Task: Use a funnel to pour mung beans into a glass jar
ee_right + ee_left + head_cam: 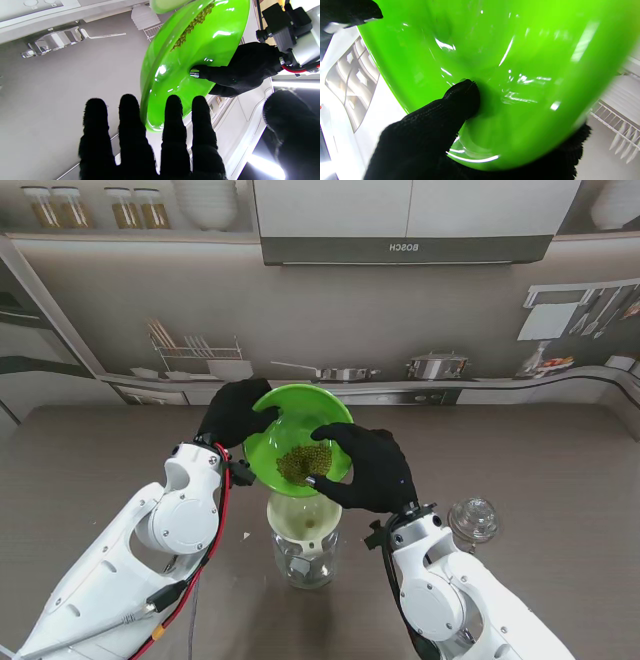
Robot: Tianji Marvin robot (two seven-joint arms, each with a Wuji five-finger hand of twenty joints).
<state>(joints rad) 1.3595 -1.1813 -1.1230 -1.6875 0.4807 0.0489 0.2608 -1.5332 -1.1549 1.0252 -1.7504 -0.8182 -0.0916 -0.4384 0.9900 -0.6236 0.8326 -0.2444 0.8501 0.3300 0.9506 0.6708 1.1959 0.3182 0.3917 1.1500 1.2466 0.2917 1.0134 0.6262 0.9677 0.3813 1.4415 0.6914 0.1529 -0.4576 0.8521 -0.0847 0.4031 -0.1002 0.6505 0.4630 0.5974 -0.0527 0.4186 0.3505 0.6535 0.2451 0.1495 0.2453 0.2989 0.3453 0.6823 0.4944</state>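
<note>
Over the funnel [304,516], left hand [236,412] grasping tilted green bowl [290,430], right hand [367,468] spread, released.

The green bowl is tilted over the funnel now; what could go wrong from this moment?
1. The mung beans sit in a heap near the lowered rim of the green bowl; more tilt may release them at once, overshooting the funnel.
2. The funnel only rests in the glass jar; a rim bump could tip it.
3. The left hand carries the bowl, while the right hand has straight fingers at its edge, so it may slip.
</note>
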